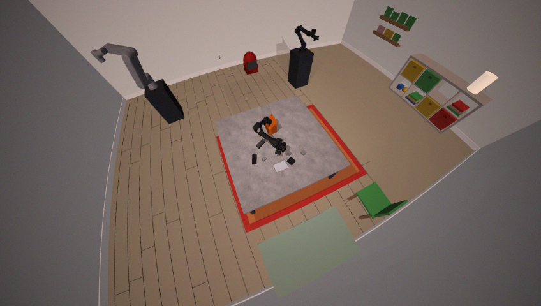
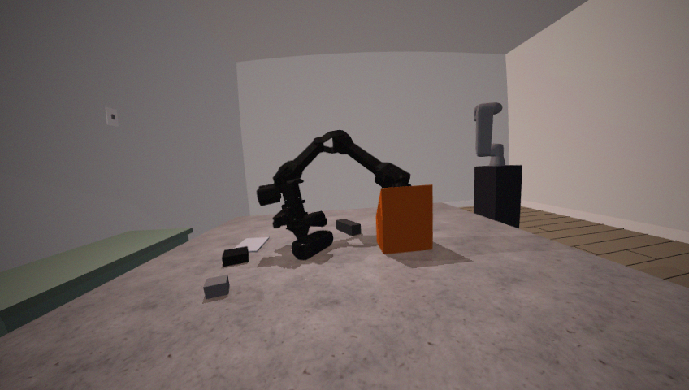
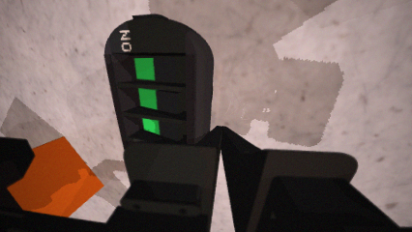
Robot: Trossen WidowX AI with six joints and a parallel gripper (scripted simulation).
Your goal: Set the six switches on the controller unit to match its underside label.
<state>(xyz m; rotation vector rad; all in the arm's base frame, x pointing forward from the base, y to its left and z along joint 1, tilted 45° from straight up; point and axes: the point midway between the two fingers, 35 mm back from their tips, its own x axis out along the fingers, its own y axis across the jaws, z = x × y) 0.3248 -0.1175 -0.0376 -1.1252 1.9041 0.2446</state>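
The dark grey controller unit (image 2: 313, 244) (image 3: 200, 82) sits on the bench, its rounded end and ON mark at the top of the wrist view. Three switches with green ends show there; the others are hidden behind my gripper, and the label is out of sight. Whether each visible switch is ON or OFF is hard to tell. My gripper (image 2: 301, 236) (image 3: 220, 130) is shut with nothing between its fingers. It points down at the unit, its tips by the unit's long side in the wrist view. Contact cannot be told.
An orange block (image 1: 272, 125) (image 2: 407, 219) (image 3: 63, 181) stands by the arm's base. A black block (image 1: 291, 160) (image 2: 235, 256), a small grey block (image 1: 303, 152) (image 2: 216, 288), a white sheet (image 1: 280, 166) (image 2: 253, 244), and a dark bar (image 1: 260, 143) (image 2: 348, 226) lie around the unit.
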